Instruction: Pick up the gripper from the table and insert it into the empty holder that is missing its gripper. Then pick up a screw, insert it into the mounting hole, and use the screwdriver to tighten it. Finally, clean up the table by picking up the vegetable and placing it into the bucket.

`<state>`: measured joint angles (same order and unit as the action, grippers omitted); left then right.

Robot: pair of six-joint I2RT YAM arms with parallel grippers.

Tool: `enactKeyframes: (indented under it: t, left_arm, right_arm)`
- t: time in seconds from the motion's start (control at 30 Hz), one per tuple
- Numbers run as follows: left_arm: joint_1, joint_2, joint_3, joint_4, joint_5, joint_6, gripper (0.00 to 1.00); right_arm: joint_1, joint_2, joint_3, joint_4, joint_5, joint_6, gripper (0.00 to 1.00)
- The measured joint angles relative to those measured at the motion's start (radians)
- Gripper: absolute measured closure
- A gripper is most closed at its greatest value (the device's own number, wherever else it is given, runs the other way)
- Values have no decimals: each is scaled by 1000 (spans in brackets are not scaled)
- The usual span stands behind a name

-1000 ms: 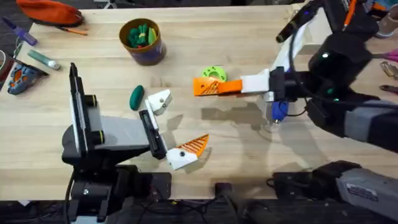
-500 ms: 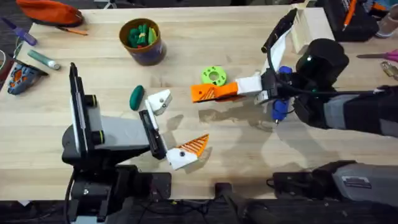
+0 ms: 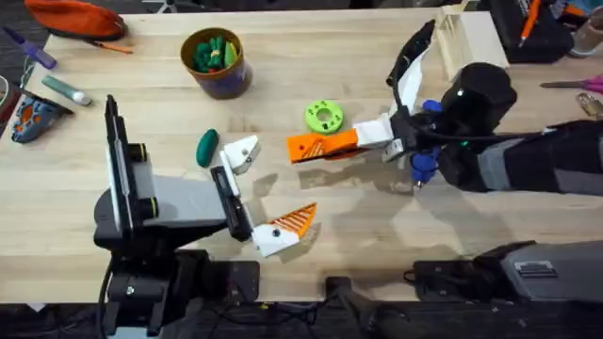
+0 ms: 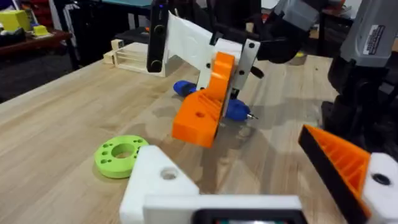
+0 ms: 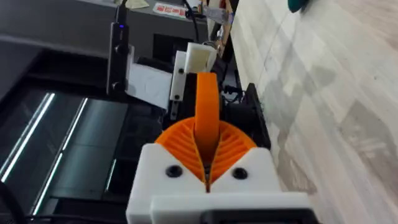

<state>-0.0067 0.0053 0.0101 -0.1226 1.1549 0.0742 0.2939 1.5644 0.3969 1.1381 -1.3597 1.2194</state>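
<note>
The right claw (image 3: 325, 146) is clenched on the small orange plastic wedge-shaped gripper (image 3: 309, 148), and in the right wrist view the gripper (image 5: 207, 118) stands up between the two ribbed orange pads (image 5: 180, 146). The right claw holds it above the wooden desk (image 3: 377, 235), near the middle, just below the bright green round disc with holes (image 3: 323, 116). Right behind this claw is the blue pen-shaped screwdriver (image 3: 423, 166). The left claw (image 3: 267, 193) hovers above the desk with its two fingers spread apart, released. One finger is the empty holder (image 3: 242, 153), a white angular plastic mount with no orange tip. The other finger (image 3: 287, 226) has its orange tip. The small dark green oval toy vegetable (image 3: 207, 148) lies just beside the empty holder. The short round bucket with a mustard-yellow rim (image 3: 216, 61) stands farther back on the desk.
</note>
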Motion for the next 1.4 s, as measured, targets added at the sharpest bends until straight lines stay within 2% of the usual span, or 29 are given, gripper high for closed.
enactKeyframes:
  t: [0.43,0.73,1.4]
  left_arm:
    - [0,0,0,0,0,0,15]
    - [0,0,0,0,0,0,15]
    - [0,0,0,0,0,0,15]
  right_arm:
    - [34,0,3,0,-30,83,989]
    - [64,36,60,-7,-32,90,989]
    - [127,59,74,-21,42,90,989]
